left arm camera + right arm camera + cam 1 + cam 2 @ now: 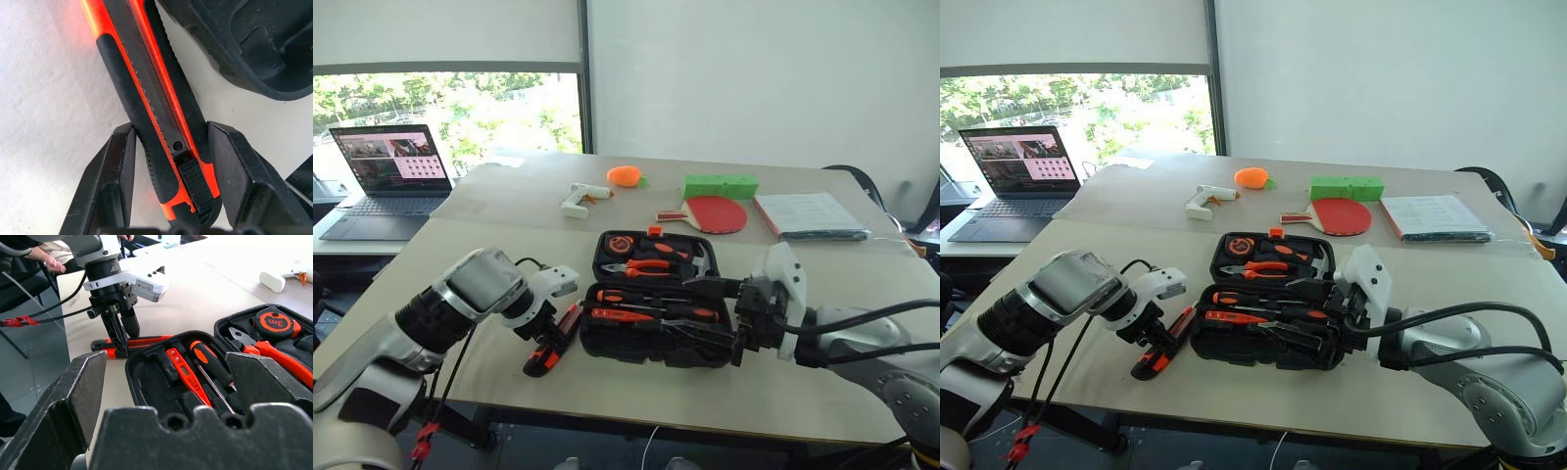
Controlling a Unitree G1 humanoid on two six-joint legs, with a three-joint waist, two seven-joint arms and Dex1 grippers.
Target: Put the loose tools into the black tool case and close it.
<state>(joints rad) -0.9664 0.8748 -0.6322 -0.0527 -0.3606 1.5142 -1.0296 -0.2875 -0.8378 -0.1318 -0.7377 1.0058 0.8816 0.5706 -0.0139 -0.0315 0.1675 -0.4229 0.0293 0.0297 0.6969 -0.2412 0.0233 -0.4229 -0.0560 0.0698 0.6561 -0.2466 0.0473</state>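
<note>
On pale tabletop (pixel 509 382), near front edge: black tool case (pixel 658 345), lid open flat, holding orange-handled screwdrivers (pixel 651 315), pliers (pixel 644 265), tape measure (pixel 621 244), hammer (pixel 699 259)
Just beside case, on robot's left: black-and-orange utility knife (pixel 553 343), flat on table, apart from case wall
Left gripper (pixel 551 331): pointing steeply down, fingers (pixel 115 181) straddling knife's rear end, one either side, closed against its sides, knife not lifted
Right gripper (pixel 717 311): roughly level over case's near right corner, fingers wide apart, grasping nothing
Farther back on table: white glue gun (pixel 579 199), orange object (pixel 624 175), green block (pixel 720 186), red paddle (pixel 712 213), papers (pixel 808 214)
At far left, on separate desk: grey laptop (pixel 386 181), screen lit
</note>
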